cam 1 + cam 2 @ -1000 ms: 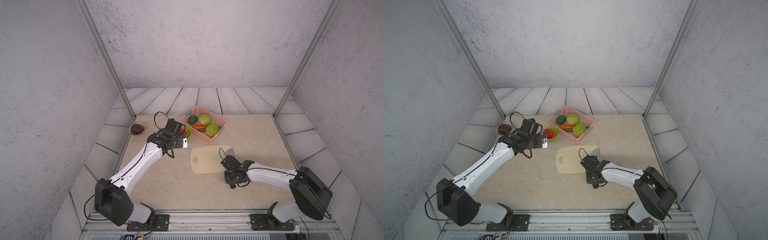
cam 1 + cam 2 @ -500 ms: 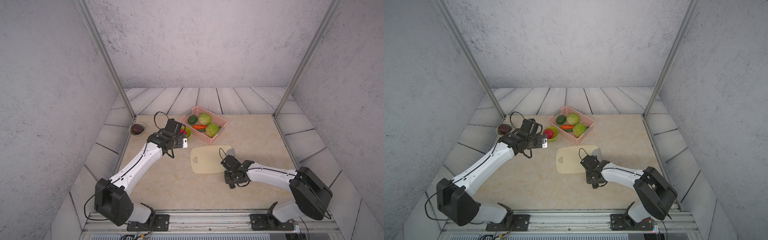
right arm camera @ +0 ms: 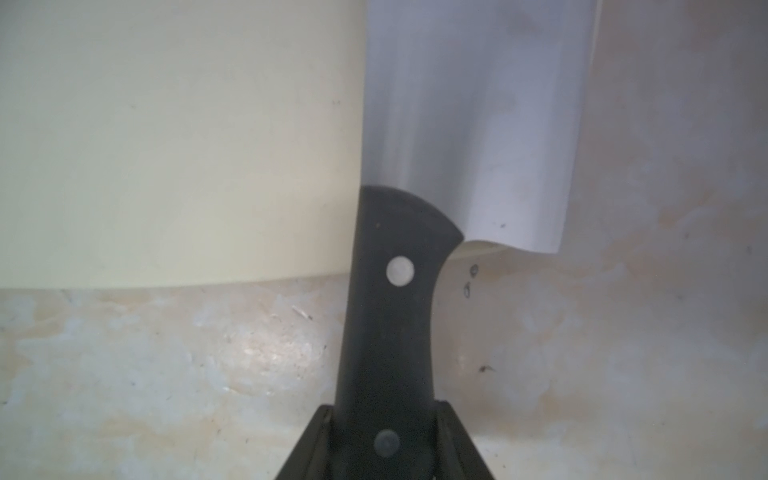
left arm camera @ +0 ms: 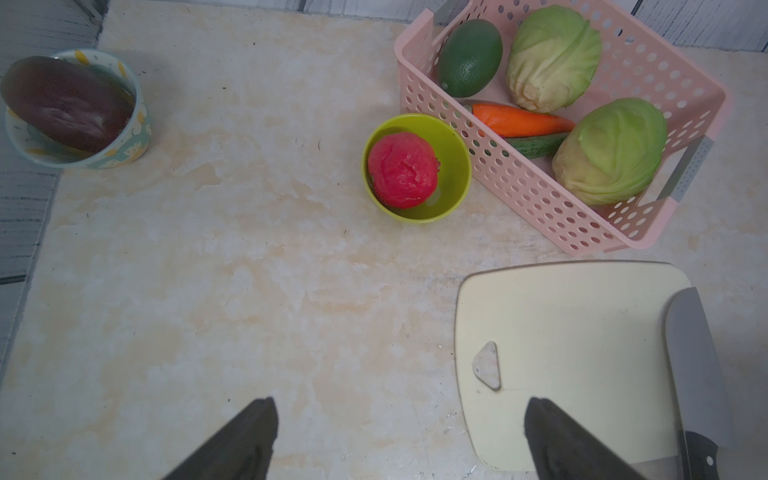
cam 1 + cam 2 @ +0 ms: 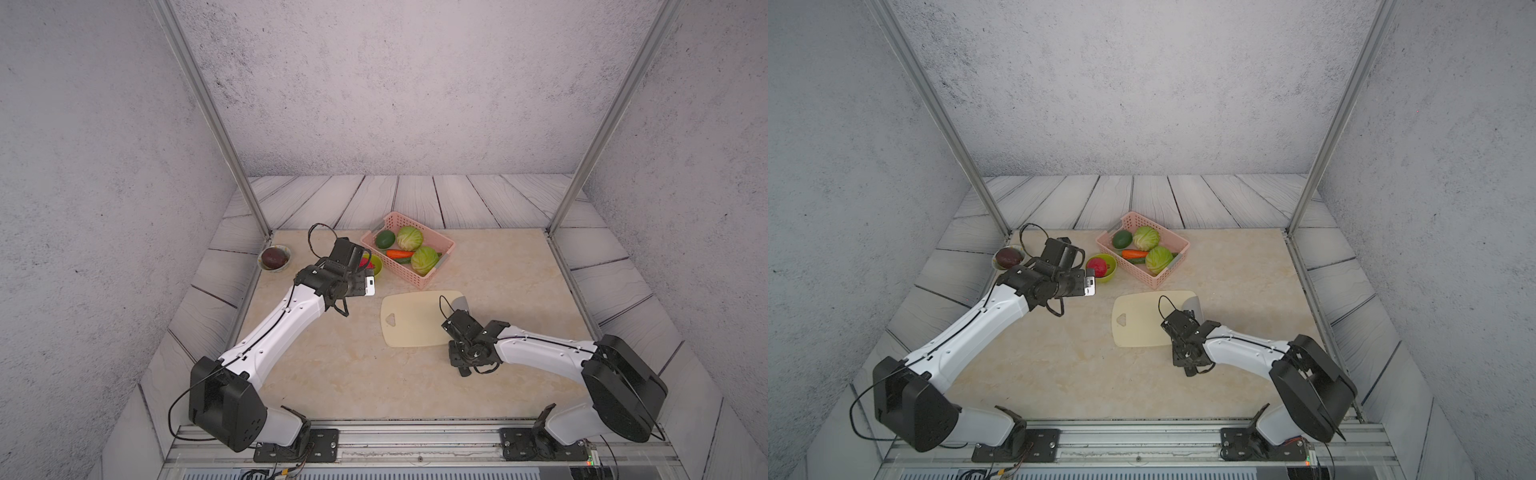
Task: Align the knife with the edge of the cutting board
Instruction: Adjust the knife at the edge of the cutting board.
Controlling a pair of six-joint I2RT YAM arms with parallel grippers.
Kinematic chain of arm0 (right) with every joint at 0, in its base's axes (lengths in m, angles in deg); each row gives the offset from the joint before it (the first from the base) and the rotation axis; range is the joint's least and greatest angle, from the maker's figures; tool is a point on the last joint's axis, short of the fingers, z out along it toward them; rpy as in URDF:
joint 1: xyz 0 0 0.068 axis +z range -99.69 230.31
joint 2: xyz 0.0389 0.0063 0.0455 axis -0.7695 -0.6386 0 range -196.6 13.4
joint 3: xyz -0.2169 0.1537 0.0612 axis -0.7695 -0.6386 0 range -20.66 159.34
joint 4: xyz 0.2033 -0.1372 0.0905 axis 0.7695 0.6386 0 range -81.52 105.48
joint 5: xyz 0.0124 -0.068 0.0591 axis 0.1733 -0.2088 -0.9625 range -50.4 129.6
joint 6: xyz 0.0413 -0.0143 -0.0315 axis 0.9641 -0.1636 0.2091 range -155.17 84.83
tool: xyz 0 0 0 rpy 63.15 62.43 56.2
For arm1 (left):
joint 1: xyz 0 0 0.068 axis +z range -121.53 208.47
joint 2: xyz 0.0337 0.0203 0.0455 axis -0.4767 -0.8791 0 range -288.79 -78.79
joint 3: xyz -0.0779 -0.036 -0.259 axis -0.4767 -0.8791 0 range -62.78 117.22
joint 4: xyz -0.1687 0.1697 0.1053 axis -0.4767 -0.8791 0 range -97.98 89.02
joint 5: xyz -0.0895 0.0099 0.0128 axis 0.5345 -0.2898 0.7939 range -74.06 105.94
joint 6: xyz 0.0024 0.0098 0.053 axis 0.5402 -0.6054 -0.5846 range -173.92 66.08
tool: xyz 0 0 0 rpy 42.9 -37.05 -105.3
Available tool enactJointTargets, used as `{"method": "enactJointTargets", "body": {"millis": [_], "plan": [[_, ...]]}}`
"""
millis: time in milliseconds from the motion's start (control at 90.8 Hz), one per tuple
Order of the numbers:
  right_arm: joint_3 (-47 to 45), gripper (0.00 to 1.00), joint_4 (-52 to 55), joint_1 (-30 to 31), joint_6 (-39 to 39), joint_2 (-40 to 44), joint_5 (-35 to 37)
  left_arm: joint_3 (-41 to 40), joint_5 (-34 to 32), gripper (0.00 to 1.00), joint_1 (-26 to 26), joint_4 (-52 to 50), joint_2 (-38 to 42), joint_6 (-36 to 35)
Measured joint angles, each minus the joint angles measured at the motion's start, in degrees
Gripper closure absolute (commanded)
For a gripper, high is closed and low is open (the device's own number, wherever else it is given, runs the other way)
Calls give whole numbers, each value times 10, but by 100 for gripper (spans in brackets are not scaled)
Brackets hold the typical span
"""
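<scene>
The cleaver-style knife [image 3: 415, 216], with a broad grey steel blade and a black handle set with a pale rivet, lies flat on the thin cream plastic cutting board [image 3: 166, 145], along the short side opposite its heart-shaped hole. Its handle juts past the board over the marbled beige desk [image 3: 166, 374]. The right tool [image 3: 384, 415] clamps the handle. The left tool [image 4: 399, 415] is spread wide.

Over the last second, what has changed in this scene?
Nothing visibly changed. The right gripper still clasps the knife by its handle, with the blade lying along the cutting board's short side, opposite the heart-shaped hole. The left gripper still hangs open above the table.
</scene>
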Motion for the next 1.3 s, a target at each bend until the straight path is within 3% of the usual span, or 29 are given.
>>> {"method": "enactJointTargets", "body": {"millis": [308, 903, 1200, 1299], "plan": [[0, 61, 0, 0, 0, 0, 0, 0, 0, 2, 0, 0, 0, 0], [-4, 47, 0, 0, -3, 14, 1, 0, 0, 2, 0, 0, 0, 0], [-7, 29, 3, 0, -25, 59, -1, 0, 0, 2, 0, 0, 0, 0], [-7, 15, 9, 0, -39, 82, -4, 0, -2, 2, 0, 0, 0, 0]]}}
